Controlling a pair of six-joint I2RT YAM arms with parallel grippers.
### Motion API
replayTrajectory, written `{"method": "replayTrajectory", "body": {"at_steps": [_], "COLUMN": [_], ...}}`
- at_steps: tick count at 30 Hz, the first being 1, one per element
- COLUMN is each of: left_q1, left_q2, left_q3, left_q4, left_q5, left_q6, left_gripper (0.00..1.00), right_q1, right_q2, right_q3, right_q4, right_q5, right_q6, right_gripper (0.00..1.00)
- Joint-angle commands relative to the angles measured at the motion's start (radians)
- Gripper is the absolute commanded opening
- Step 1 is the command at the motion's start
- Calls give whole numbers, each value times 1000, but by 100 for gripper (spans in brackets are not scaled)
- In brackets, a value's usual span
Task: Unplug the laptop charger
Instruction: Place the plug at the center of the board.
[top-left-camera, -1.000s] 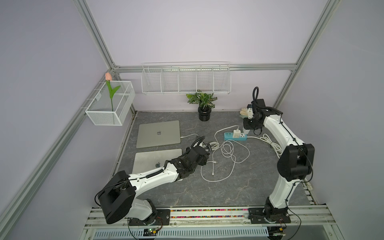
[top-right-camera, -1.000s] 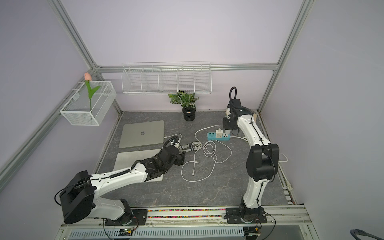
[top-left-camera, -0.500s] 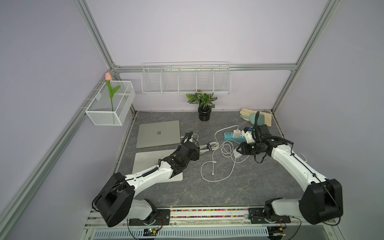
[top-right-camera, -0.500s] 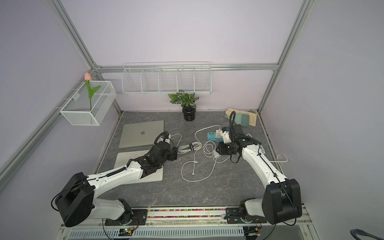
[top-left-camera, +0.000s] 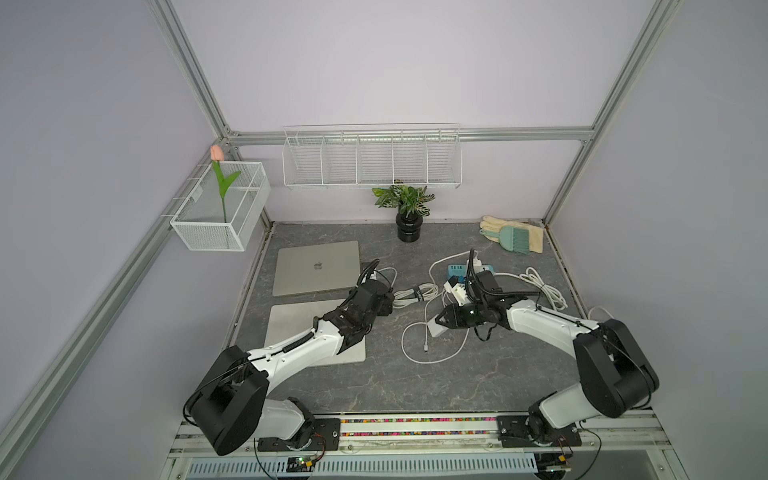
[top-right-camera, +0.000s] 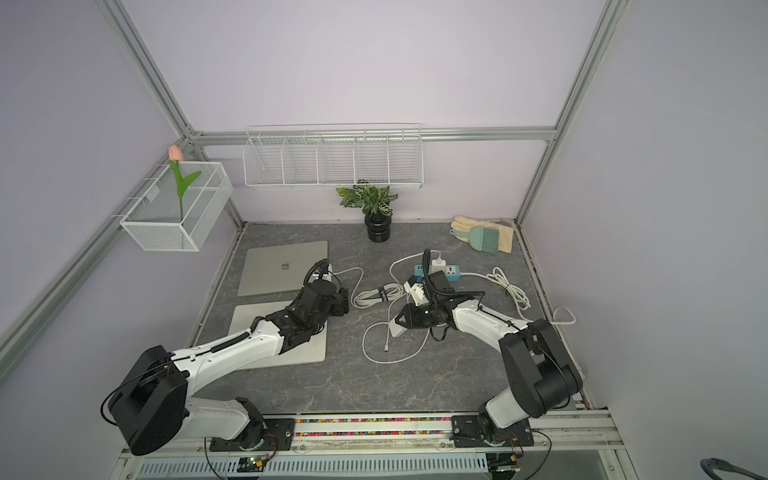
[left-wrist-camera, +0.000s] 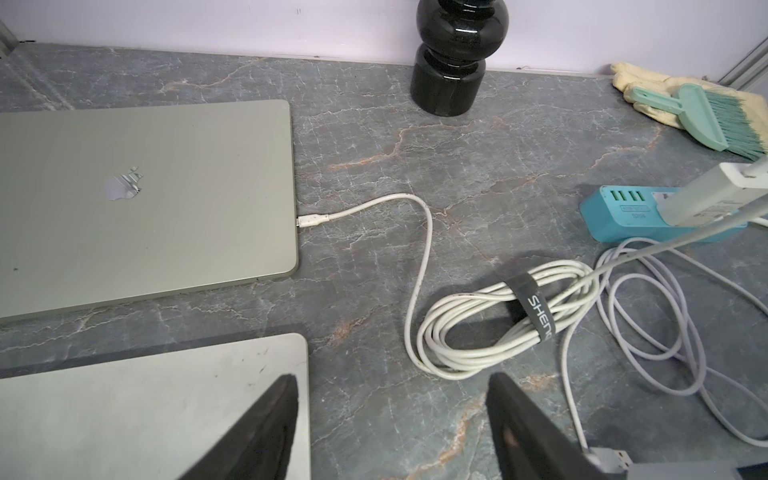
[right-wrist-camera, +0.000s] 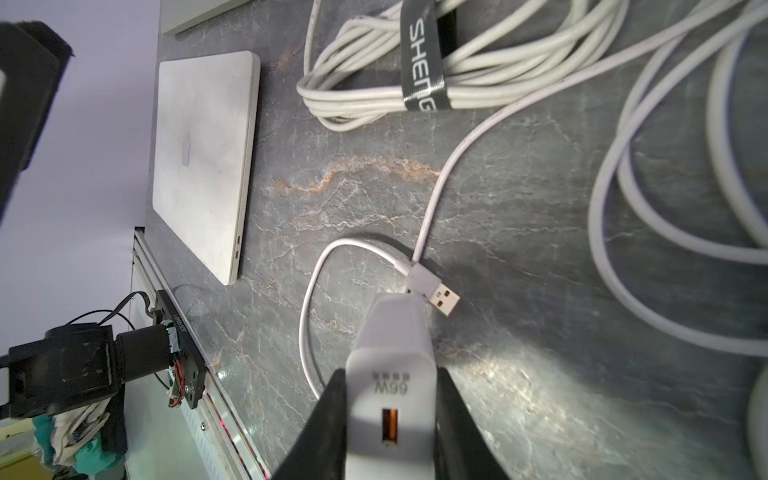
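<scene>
My right gripper (right-wrist-camera: 390, 374) is shut on a white charger brick (right-wrist-camera: 392, 357) marked 66W, held low over the table (top-left-camera: 436, 328). The brick's USB port is empty, and a loose USB plug (right-wrist-camera: 440, 295) lies just beyond it. My left gripper (left-wrist-camera: 392, 378) is open with nothing between its fingers, over the near laptop's (left-wrist-camera: 145, 407) right edge. It points at the far laptop (left-wrist-camera: 145, 199), where a white cable plug (left-wrist-camera: 313, 220) sits in the side port. That cable runs into a strapped coil (left-wrist-camera: 498, 324). Both grippers show in both top views, the left gripper (top-left-camera: 384, 297) and the right gripper (top-right-camera: 401, 321).
A blue power strip (top-left-camera: 457, 272) with a white adapter (top-left-camera: 478, 262) in it lies behind my right gripper. Loose white cable loops (top-left-camera: 432, 353) spread across the middle. A black plant pot (top-left-camera: 409, 228) and a glove with a brush (top-left-camera: 515, 239) stand at the back.
My right arm has swung from the power strip at the back down to the middle of the table, carrying the white brick. My left gripper has shifted slightly left, toward the far laptop.
</scene>
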Motion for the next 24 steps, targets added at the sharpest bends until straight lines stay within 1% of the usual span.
{"method": "replayTrajectory", "body": {"at_steps": [1, 3, 7, 12, 15, 16, 18, 20, 22, 24], "left_q1": [3, 3, 3, 11, 42, 59, 108, 180, 237, 277], "left_q2": [-27, -30, -20, -22, -17, -16, -5, 13, 49, 86], "left_q3": [-15, -22, -21, -9, 18, 27, 58, 89, 143, 203], "left_q4": [-7, -1, -5, -20, -57, -67, -110, -140, -199, -238], "left_q5": [-28, -30, -39, -53, -49, -40, -22, 44, 27, 30], "left_q6": [-30, -32, -28, -39, -64, -67, -93, -107, -113, -82], "left_gripper": [74, 74, 74, 74, 75, 75, 75, 76, 78, 79], "right_q1": [7, 7, 7, 8, 34, 52, 95, 133, 168, 191], "right_q2": [1, 6, 19, -14, -48, -56, -59, -43, -10, 46], "right_q3": [-25, -26, -11, 25, 73, 81, 154, 211, 281, 357], "right_q4": [63, 46, -4, -96, -169, -193, -223, -243, -258, -279], "right_q5": [-10, 9, 53, 169, 248, 284, 329, 343, 356, 347], "right_q6": [12, 2, -23, -61, -112, -138, -189, -227, -266, -296], "right_gripper": [31, 36, 56, 69, 70, 70, 70, 70, 70, 70]}}
